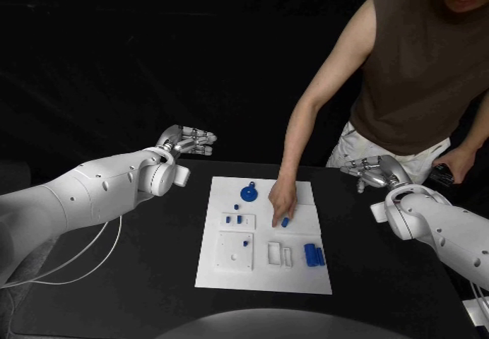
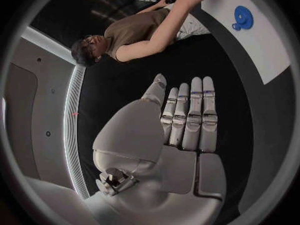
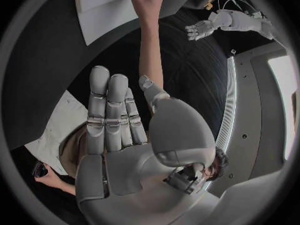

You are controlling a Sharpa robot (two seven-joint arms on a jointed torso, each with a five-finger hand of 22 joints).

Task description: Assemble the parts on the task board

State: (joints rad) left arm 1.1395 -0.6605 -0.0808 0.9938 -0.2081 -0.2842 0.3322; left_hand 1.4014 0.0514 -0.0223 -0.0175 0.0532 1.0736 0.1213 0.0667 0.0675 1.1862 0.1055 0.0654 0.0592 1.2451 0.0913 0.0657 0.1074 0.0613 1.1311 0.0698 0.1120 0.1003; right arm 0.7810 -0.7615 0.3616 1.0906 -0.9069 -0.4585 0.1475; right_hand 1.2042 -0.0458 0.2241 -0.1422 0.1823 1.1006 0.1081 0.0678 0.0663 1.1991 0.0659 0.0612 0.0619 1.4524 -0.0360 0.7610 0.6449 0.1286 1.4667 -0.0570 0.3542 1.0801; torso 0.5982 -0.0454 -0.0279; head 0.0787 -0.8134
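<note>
The white task board (image 1: 267, 275) lies in the middle of the black table. On it are a round blue part (image 1: 249, 192), several small blue parts (image 1: 234, 219) near its left side and two blue blocks (image 1: 315, 255) at its right. A person's hand (image 1: 283, 205) reaches down onto the board, fingertips on a small blue part (image 1: 285, 223). My left hand (image 1: 189, 140) is raised beyond the board's far left corner, fingers straight, holding nothing (image 2: 185, 119). My right hand (image 1: 370, 169) is raised off the board's far right side, also with nothing in it (image 3: 115, 116).
The person stands at the table's far right, their forearm (image 1: 306, 127) slanting down over the far edge to the board. In the left wrist view the board's corner (image 2: 265, 45) carries the round blue part (image 2: 242, 18). Bare black table lies on either side of the board.
</note>
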